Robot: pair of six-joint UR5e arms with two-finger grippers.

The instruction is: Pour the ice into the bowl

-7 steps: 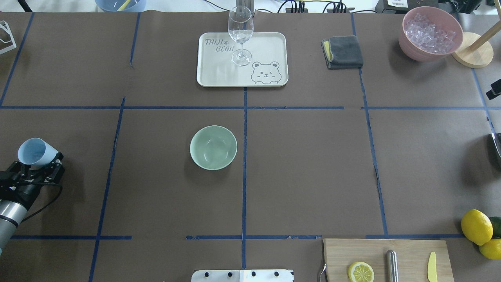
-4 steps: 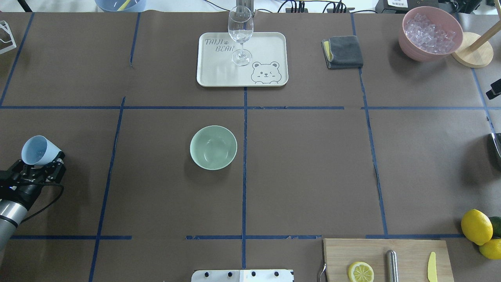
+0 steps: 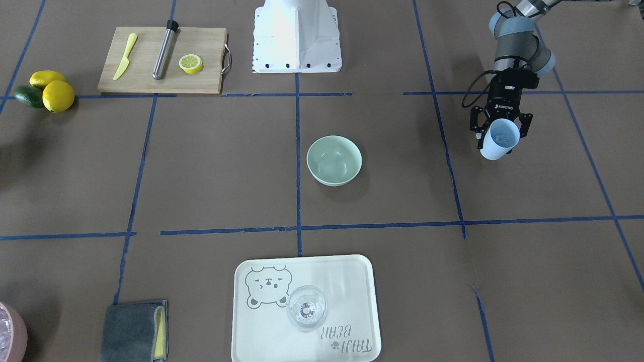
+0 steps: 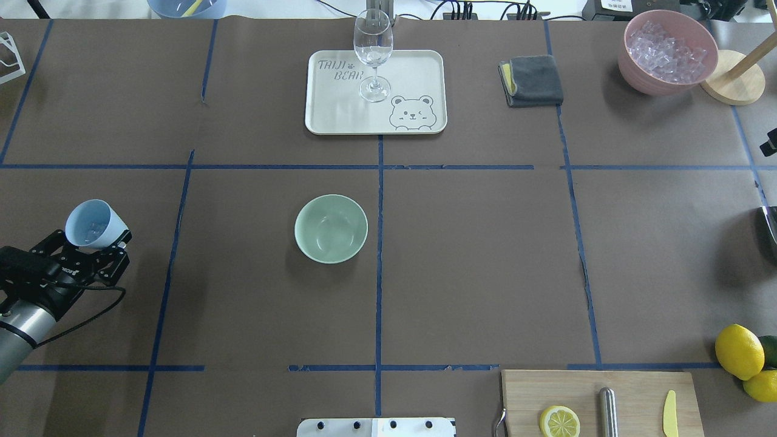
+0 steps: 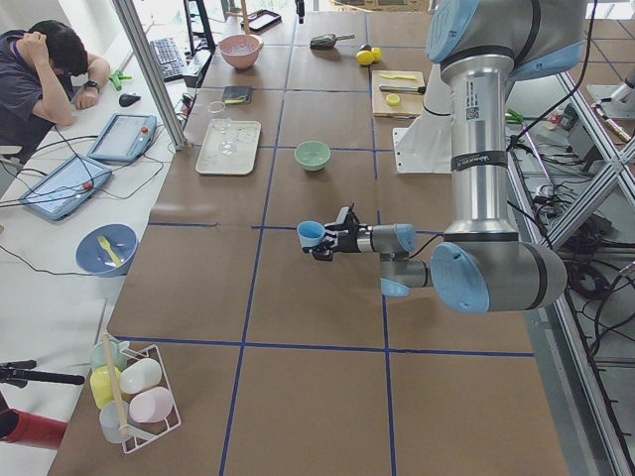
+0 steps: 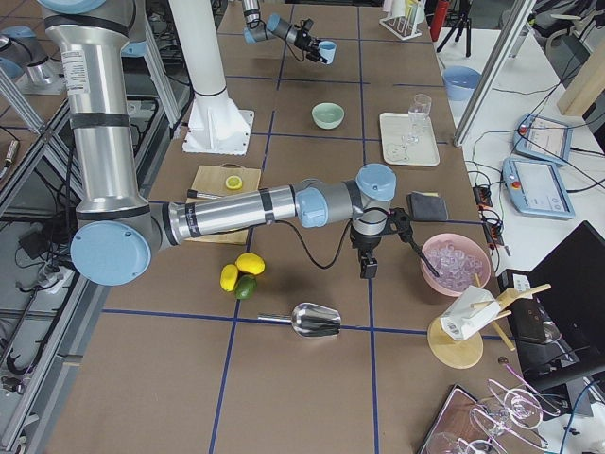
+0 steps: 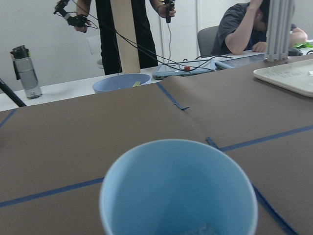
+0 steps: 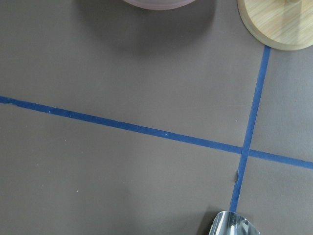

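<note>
My left gripper (image 4: 91, 243) is shut on a pale blue cup (image 4: 90, 223) and holds it about upright above the table's left side, well left of the mint-green bowl (image 4: 331, 228). A little ice (image 3: 501, 136) lies in the cup's bottom; it also shows in the left wrist view (image 7: 205, 229). The bowl (image 3: 334, 161) stands upright and holds nothing. My right gripper (image 6: 365, 270) hangs over the table next to the pink bowl (image 6: 435, 284); it is open.
The pink bowl (image 4: 631, 67) at the far right holds a heap of ice cubes (image 4: 665, 51). A tray (image 4: 413, 73) with a wine glass (image 4: 373, 48) stands behind the bowl. Also in view are a grey cloth (image 4: 533, 80), a cutting board (image 4: 637, 388), lemons (image 4: 739, 351) and a metal scoop (image 6: 312, 320).
My left gripper has moved to the right, toward the bowl, carrying the blue cup with it. The bowl has not moved.
</note>
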